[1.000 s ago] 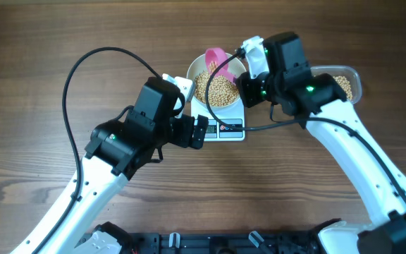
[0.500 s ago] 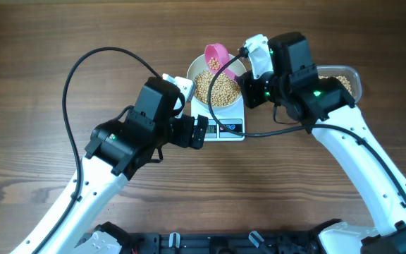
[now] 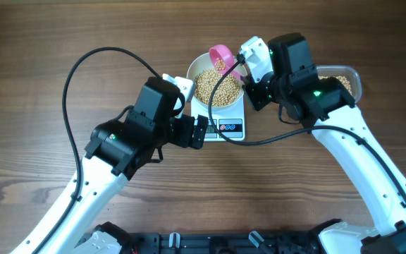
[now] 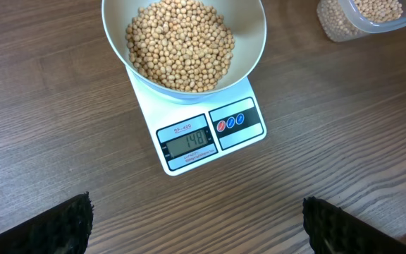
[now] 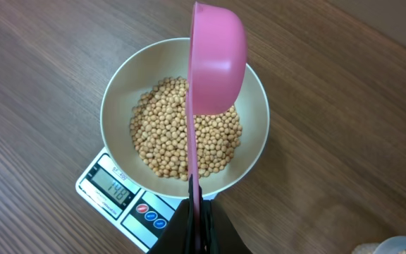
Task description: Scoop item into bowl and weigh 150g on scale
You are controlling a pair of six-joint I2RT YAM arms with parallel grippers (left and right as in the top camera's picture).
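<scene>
Jaws of the right gripper (image 5: 197,219) are seen clamped shut on the thin handle of a pink scoop (image 5: 217,56). The scoop is held above the bowl (image 4: 252,56), with its cup turned on edge over the far side of the rim; some beans are still in the cup. Jaws of the left gripper (image 4: 199,233) are spread wide apart and are held over the bare table (image 4: 48,106), just in front of the scale (image 4: 249,137), touching neither it nor the bowl. The white bowl is seated on the scale, overhanging it at the sides, and is only partly filled with tan beans (image 4: 182,46). On the grey display (image 4: 187,141) at the front edge of the scale, a figure that looks like 148 is shown. A clear tub (image 4: 361,21) holding more beans is seen on the table beyond the bowl, on the right arm's side, apart from the scale.
</scene>
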